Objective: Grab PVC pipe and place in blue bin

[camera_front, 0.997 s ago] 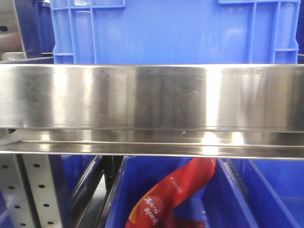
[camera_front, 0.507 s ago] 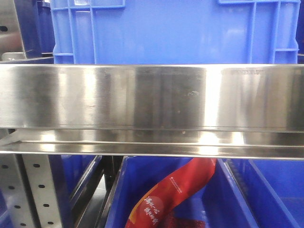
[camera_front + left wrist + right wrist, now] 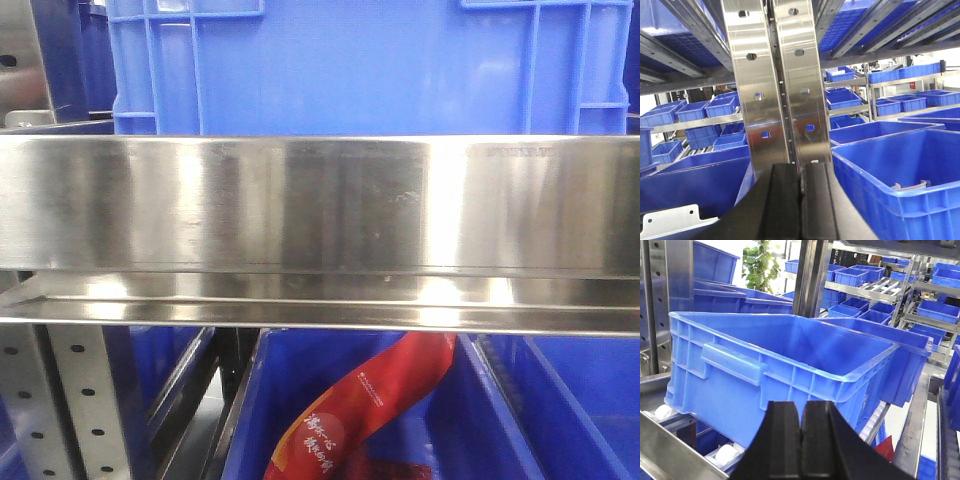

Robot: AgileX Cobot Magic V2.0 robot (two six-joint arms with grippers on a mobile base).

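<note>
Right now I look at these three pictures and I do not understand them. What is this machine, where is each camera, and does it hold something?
It is a robot with two arms, facing warehouse shelves. The front camera sees a steel shelf rail, a blue bin above it and a red packet in a bin below. The other two cameras sit on the wrists. The left fingers are closed before a steel post. The right fingers are closed before a second blue bin. Both hold nothing. No pipe is clearly visible.

Shiny steel shelf rail [image 3: 320, 205] up front, holed uprights [image 3: 775, 85] (lots of glare), leafy plant [image 3: 757, 262] in bright backlight.
</note>
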